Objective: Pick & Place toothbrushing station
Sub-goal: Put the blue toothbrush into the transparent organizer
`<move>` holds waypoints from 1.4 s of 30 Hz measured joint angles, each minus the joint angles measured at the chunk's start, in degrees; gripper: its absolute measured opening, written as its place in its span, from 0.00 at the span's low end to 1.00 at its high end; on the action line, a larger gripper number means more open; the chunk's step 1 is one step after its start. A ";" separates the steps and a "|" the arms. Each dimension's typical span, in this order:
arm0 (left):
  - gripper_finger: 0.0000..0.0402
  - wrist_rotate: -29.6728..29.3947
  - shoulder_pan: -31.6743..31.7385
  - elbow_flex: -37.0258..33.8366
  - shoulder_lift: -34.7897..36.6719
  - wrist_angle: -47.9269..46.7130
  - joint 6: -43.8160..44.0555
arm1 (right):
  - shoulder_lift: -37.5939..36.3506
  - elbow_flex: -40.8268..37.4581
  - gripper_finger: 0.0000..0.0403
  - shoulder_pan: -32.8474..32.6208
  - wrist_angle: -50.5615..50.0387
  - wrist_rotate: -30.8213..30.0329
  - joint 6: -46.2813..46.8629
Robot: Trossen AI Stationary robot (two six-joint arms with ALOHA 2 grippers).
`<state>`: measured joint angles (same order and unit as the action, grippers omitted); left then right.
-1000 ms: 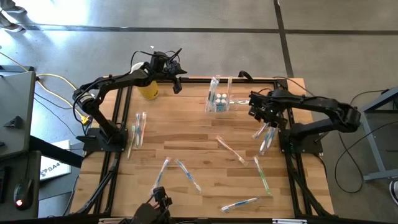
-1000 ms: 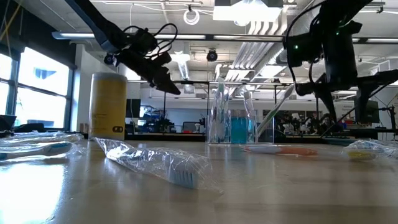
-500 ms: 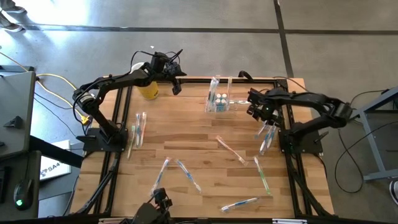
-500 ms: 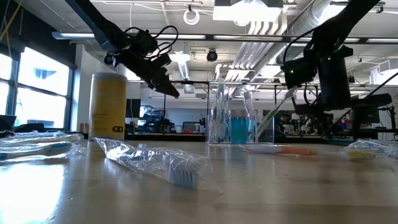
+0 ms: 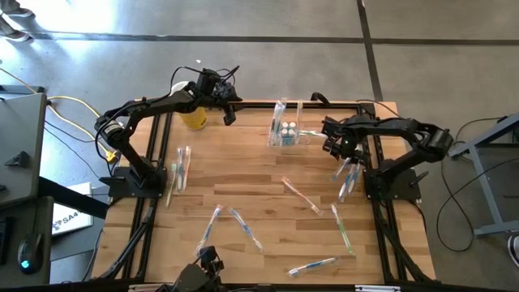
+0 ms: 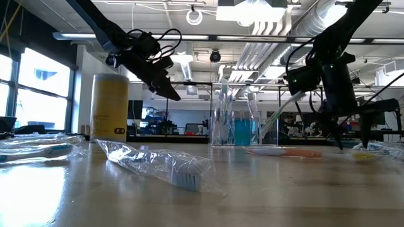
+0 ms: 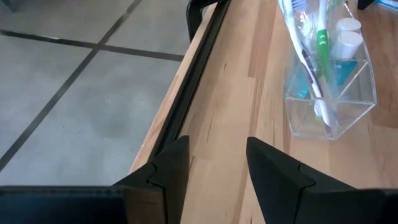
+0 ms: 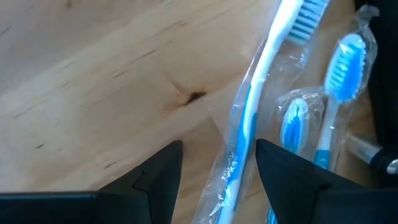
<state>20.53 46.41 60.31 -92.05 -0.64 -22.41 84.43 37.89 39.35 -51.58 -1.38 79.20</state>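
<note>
Directly beneath the right gripper [image 8: 214,177], jaws apart and empty, lies a blue-white plastic-wrapped toothbrush [image 8: 249,124]; slippery film could slide from its grasp. Left gripper [image 7: 211,171] waits open.

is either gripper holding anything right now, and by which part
Nothing is held. The left gripper is open over bare wood; the right gripper is open above a wrapped toothbrush, not gripping it.
</note>
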 joint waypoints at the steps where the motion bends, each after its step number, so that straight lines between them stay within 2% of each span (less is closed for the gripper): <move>1: 0.38 0.00 0.00 0.00 0.00 0.00 0.00 | 0.09 0.00 0.49 0.00 0.29 -0.38 -0.36; 4: 0.38 -0.02 0.00 0.00 0.00 -0.03 0.00 | 0.10 -0.02 0.49 -0.04 0.82 -1.47 -1.58; 7: 0.38 0.00 0.00 0.00 0.00 0.00 -0.01 | 0.12 -0.02 0.42 -0.02 1.09 -2.17 -1.73; 10: 0.38 0.00 0.00 0.00 0.00 0.01 -0.01 | 0.16 0.00 0.29 0.00 1.54 -2.04 -3.56; 14: 0.38 0.00 0.00 0.00 0.00 0.01 0.00 | 0.20 0.02 0.06 0.00 2.14 -1.67 -5.89; 15: 0.38 0.00 0.00 0.00 0.00 0.00 0.00 | 0.19 0.02 0.04 0.00 2.02 -1.67 -6.24; 21: 0.38 0.00 0.00 0.00 0.00 -0.51 -0.02 | -0.23 -0.07 0.04 0.02 1.00 -1.87 -8.02; 23: 0.38 0.00 0.00 0.00 0.00 -0.81 -0.04 | -1.11 -0.24 0.04 0.09 -2.06 -1.84 -8.94; 29: 0.38 0.00 0.00 0.00 0.00 -1.42 0.19 | -7.52 2.93 0.04 -1.02 -12.78 -2.88 -8.93; 34: 0.38 0.59 0.00 0.00 0.00 -2.40 1.85 | -14.63 6.11 0.04 -3.47 -15.64 -3.69 -7.60; 36: 0.38 3.48 0.00 0.00 0.00 -3.45 2.87 | -17.43 7.68 0.04 -4.61 -17.76 -4.57 -7.41; 38: 0.38 9.10 -0.07 0.00 0.00 -4.50 3.80 | -20.53 9.26 0.04 -6.76 -18.94 -5.13 -7.43; 42: 0.38 27.21 -2.15 0.00 0.00 -5.58 4.32 | -26.62 11.51 0.04 -13.91 -21.89 -7.38 -6.89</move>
<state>47.75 44.26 60.31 -92.05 -6.22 -18.10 57.81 49.40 25.44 -73.48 -8.76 72.31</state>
